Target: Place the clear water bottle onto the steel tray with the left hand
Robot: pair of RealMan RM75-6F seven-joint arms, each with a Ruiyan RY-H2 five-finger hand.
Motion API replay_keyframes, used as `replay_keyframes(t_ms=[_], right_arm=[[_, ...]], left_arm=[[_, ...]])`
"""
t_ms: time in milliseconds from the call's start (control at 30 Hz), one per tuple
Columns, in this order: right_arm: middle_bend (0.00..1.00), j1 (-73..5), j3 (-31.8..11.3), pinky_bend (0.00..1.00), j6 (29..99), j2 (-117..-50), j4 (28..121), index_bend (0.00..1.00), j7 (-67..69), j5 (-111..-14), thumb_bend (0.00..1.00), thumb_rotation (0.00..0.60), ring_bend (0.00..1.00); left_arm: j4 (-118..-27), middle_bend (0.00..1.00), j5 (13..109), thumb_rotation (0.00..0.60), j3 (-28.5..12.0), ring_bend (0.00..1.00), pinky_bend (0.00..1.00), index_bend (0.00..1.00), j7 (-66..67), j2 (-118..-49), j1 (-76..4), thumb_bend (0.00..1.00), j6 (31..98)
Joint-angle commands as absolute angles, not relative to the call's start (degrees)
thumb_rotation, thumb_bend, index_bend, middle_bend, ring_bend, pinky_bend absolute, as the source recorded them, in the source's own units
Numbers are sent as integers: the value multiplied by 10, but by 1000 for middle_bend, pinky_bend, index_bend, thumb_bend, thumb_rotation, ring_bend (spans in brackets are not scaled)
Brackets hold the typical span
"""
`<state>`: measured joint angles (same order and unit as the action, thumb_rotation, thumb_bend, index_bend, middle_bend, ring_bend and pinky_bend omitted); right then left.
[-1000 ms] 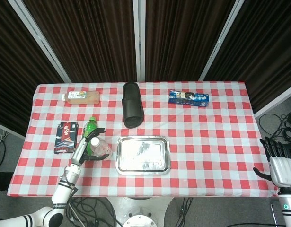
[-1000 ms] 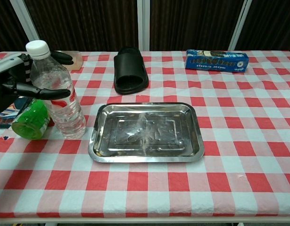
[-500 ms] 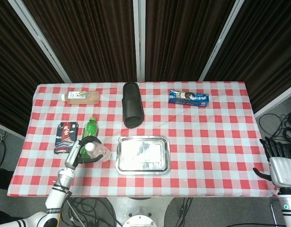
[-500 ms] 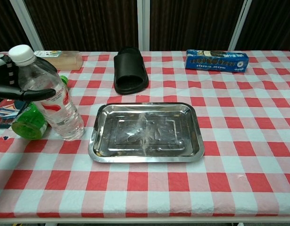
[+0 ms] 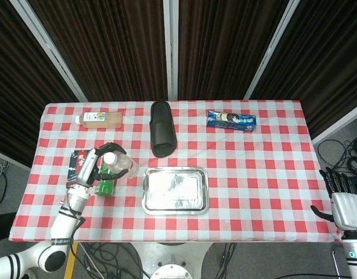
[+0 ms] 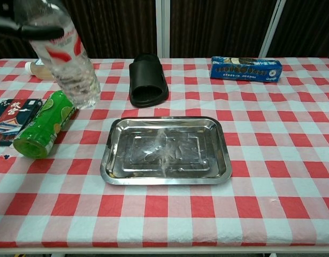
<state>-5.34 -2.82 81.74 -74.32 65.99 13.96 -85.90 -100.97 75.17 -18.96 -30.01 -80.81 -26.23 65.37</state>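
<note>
My left hand (image 5: pixel 92 167) grips the clear water bottle (image 5: pixel 119 165) near its white cap and holds it lifted off the table, left of the steel tray (image 5: pixel 175 190). In the chest view the clear water bottle (image 6: pixel 67 58) hangs tilted at the upper left, and only dark fingers (image 6: pixel 25 31) of the hand show at the frame's top edge. The steel tray (image 6: pixel 166 150) lies bare at the table's front centre. My right hand (image 5: pixel 343 203) hangs off the table's right edge, fingers apart, holding nothing.
A green bottle (image 6: pixel 45 123) lies on its side below the lifted bottle, beside a dark printed box (image 6: pixel 11 119). A black slipper (image 6: pixel 147 79) sits behind the tray. A blue snack packet (image 6: pixel 245 68) is at the back right and a yellow drink bottle (image 5: pixel 99 120) at the back left.
My left hand has raised the clear water bottle off the cloth, up and away from the front edge; the green bottle beneath it is still partly hidden. The right hand stayed still.
</note>
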Motion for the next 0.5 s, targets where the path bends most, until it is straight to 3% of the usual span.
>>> replay_keyframes(t_ms=[33, 233, 500], right_arm=[[0, -52, -27, 0, 824, -742, 662, 0, 142, -864, 95, 600, 0], [0, -52, -25, 0, 824, -742, 663, 0, 143, -866, 94, 600, 0], [0, -52, -26, 0, 824, -743, 664, 0, 136, -864, 95, 600, 0]], left_arm=[[-1049, 602, 702, 600, -231, 441, 456, 543, -246, -756, -289, 304, 628], [-1006, 602, 658, 600, -160, 442, 455, 542, -238, -741, -245, 306, 608], [-1038, 602, 685, 600, -249, 441, 455, 541, -235, -728, -306, 310, 621]])
